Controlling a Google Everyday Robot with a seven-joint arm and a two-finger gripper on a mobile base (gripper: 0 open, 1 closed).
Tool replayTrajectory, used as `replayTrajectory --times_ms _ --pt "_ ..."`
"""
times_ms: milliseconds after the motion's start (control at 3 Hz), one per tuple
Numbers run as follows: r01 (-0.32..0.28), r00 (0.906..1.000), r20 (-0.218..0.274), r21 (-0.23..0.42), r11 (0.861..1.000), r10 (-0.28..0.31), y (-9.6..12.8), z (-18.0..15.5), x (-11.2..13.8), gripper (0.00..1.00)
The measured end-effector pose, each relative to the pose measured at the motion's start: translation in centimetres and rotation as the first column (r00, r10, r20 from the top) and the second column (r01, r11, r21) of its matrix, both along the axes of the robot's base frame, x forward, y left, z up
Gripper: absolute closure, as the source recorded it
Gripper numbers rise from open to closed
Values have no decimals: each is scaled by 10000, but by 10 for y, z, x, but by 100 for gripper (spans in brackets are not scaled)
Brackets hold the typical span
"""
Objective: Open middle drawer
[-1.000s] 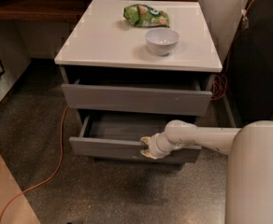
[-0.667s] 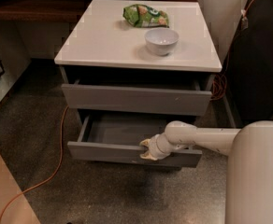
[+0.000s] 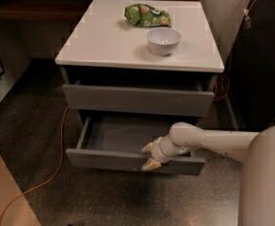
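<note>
The middle drawer of the white-topped cabinet is pulled out, and its grey inside shows. My gripper is at the drawer's front panel, right of its middle. One beige fingertip is inside the drawer and the other is outside the front, and the gripper is open over the front's top edge. My white arm reaches in from the right. The taller grey top drawer sits above and stands slightly out. The lowest drawer is hidden under the middle one.
A white bowl and a green snack bag lie on the cabinet top. An orange cable runs over the dark floor at the left. A dark unit stands to the right. A wooden surface is at the bottom left.
The middle drawer has slid further out toward the camera. My gripper has moved back with it, still at the front panel.
</note>
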State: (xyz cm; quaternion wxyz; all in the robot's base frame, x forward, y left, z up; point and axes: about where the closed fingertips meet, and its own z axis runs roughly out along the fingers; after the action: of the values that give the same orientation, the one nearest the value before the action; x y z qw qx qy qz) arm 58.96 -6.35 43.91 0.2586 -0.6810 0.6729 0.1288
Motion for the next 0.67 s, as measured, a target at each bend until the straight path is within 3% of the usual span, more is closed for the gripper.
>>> replayTrajectory --times_ms 333,667 --pt "10 9992 -392 312 9995 2 0 21 -14 0" --pt "37 9991 -417 479 9988 -17 -2 37 -2 0"
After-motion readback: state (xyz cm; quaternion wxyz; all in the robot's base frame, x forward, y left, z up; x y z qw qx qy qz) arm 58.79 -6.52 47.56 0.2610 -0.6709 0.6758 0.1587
